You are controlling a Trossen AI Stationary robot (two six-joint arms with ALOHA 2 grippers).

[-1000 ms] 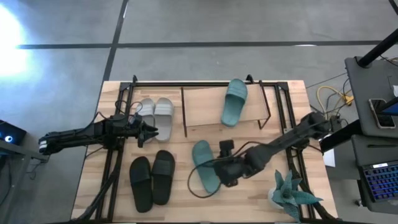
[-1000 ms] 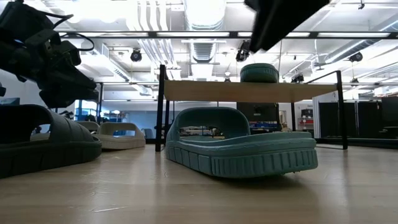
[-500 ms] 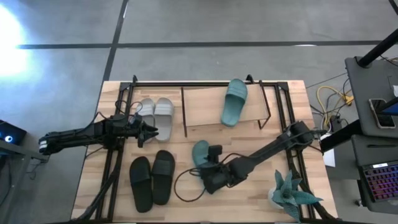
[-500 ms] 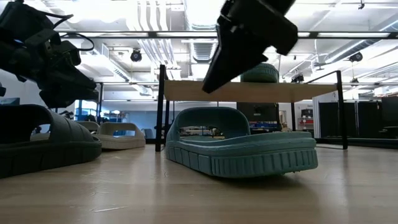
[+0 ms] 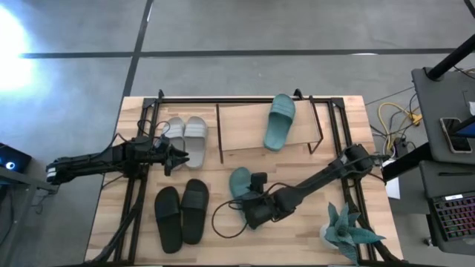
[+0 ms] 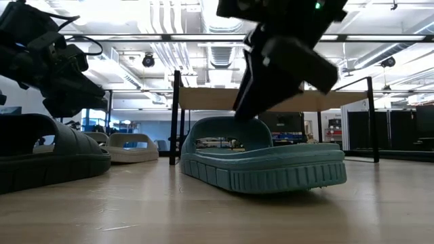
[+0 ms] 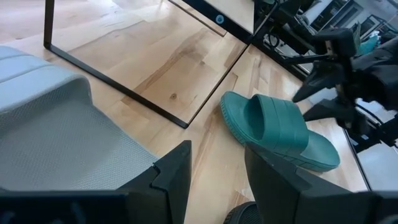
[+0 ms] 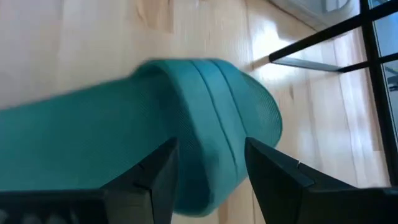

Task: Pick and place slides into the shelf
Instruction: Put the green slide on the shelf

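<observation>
Right gripper (image 5: 249,208) hangs with jaws parted and empty over the teal slide (image 5: 239,182) lying on the table just in front of the shelf (image 5: 252,126). You should expect light, flexible foam; grip the wide strap across its arch.

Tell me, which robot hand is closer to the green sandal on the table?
The right gripper is closer: it hangs open right over the teal slide on the table. The left gripper waits open by the grey slides.

Your left gripper (image 7: 214,180) hangs open beside a grey slide (image 7: 56,137); a teal slide (image 7: 280,130) lies on the tabletop (image 7: 155,74) ahead.
</observation>
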